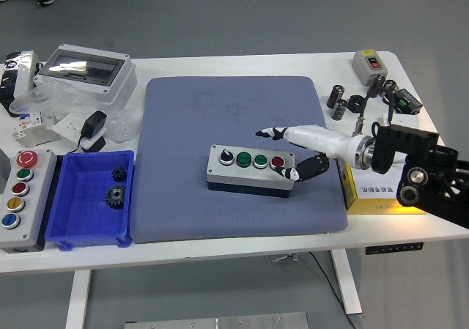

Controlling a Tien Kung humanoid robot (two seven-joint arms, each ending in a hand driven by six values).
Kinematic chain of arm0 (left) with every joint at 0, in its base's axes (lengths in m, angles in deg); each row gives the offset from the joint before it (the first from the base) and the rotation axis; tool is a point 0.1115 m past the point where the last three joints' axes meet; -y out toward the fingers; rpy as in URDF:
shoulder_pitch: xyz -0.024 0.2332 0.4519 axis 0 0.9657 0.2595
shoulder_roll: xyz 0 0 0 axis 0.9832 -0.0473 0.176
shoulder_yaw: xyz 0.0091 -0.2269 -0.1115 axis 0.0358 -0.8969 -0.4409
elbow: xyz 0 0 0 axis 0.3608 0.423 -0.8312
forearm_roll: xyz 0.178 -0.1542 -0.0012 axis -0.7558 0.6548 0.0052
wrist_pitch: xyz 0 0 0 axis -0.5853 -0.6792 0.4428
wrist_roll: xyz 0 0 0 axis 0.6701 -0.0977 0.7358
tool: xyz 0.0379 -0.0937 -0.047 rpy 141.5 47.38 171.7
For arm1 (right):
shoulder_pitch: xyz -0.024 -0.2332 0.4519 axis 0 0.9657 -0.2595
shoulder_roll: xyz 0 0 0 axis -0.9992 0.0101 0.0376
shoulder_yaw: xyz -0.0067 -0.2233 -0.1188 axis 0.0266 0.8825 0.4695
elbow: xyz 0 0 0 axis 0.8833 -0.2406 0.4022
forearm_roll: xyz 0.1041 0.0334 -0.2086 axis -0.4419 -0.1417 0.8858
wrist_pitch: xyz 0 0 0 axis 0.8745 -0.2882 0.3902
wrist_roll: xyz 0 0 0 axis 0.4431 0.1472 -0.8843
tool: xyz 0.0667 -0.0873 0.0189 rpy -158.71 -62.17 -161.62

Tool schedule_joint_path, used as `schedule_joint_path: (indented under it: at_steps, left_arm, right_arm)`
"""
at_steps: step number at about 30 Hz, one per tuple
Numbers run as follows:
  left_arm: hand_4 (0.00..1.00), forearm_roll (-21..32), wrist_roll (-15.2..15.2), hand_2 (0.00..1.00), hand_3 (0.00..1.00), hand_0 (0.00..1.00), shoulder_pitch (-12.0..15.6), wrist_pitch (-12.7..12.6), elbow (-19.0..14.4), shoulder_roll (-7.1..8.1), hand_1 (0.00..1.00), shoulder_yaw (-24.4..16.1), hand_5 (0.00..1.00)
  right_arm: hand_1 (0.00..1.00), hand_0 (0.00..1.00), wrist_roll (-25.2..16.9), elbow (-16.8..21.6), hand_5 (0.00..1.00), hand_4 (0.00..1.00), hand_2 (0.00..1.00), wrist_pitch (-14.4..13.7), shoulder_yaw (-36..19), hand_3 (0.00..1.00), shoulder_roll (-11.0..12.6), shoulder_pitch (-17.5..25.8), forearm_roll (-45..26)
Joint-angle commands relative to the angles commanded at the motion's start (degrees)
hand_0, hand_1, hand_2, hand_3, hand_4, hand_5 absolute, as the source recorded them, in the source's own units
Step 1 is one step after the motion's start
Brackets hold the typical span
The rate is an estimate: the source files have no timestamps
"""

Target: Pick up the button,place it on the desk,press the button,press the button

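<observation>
The button box (pixel 249 169) is grey with a black selector knob, two green buttons and a red one. It lies flat on the blue-grey mat (pixel 234 109), right of the mat's centre. My right hand (pixel 287 152) hovers just off the box's right end with its white fingers (pixel 272 132) spread above and behind the box. Its dark thumb (pixel 294 174) sits close to the box's right corner; I cannot tell if it touches. The hand holds nothing. My left arm is out of view.
A blue bin (pixel 73 226) with two gears and a larger grey multi-button box (pixel 35 219) stand at the left. A clear-lid enclosure (pixel 88 71) and black adapter (pixel 93 127) lie behind. A yellow box (pixel 374 196), dark cylinders (pixel 338 98) and a small switch box (pixel 368 63) lie at the right.
</observation>
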Motion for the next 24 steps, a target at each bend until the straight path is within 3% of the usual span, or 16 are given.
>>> schedule_joint_path:
  at_steps: [4, 7, 12, 13, 18, 19, 24]
  left_arm:
    - [0.695, 0.0, -0.3, 0.621, 0.668, 0.689, 0.2, -0.1, -0.1, 0.09, 0.638, -0.1, 0.463]
    - [0.695, 0.0, -0.5, 0.619, 0.668, 0.689, 0.2, -0.2, -0.2, 0.29, 0.639, -0.2, 0.462]
    - [0.695, 0.0, -0.6, 0.619, 0.668, 0.689, 0.2, -0.3, -0.3, 0.63, 0.639, -0.2, 0.462]
    - [0.695, 0.0, -0.6, 0.619, 0.665, 0.689, 0.1, -0.3, -0.3, 0.68, 0.639, -0.2, 0.457]
    - [0.695, 0.2, -0.6, 0.619, 0.665, 0.689, 0.1, -0.3, -0.3, 0.72, 0.639, -0.1, 0.457]
    - [0.694, 0.3, -0.6, 0.618, 0.662, 0.689, 0.1, -0.3, -0.3, 0.71, 0.637, -0.1, 0.456]
    - [0.694, 0.2, -0.6, 0.618, 0.662, 0.689, 0.0, -0.3, -0.3, 0.76, 0.637, -0.1, 0.456]
  right_arm:
    - [0.938, 0.965, 6.2, 3.7, 0.089, 0.566, 0.963, 4.5, -1.6, 0.998, 3.7, -3.1, -4.1]
    - [0.946, 0.973, 11.8, 6.3, 0.083, 0.569, 0.972, 9.3, -2.6, 0.998, 5.2, -6.7, -8.2]
    - [0.946, 0.973, 20.6, 9.0, 0.083, 0.569, 0.972, 18.4, -1.7, 0.998, 5.5, -12.1, -15.3]
    - [0.940, 0.917, 22.1, 9.2, 0.088, 0.546, 0.959, 19.9, -1.3, 0.998, 5.5, -12.8, -16.4]
    - [0.940, 0.917, 28.2, 9.1, 0.088, 0.546, 0.959, 26.1, -0.1, 0.998, 4.9, -14.3, -19.6]
    - [0.439, 0.203, 29.0, 8.9, 0.214, 0.300, 0.573, 26.6, 0.1, 0.964, 4.7, -14.4, -19.5]
    - [0.439, 0.203, 30.4, 6.9, 0.214, 0.300, 0.573, 24.8, 0.9, 0.964, 3.3, -14.5, -18.6]
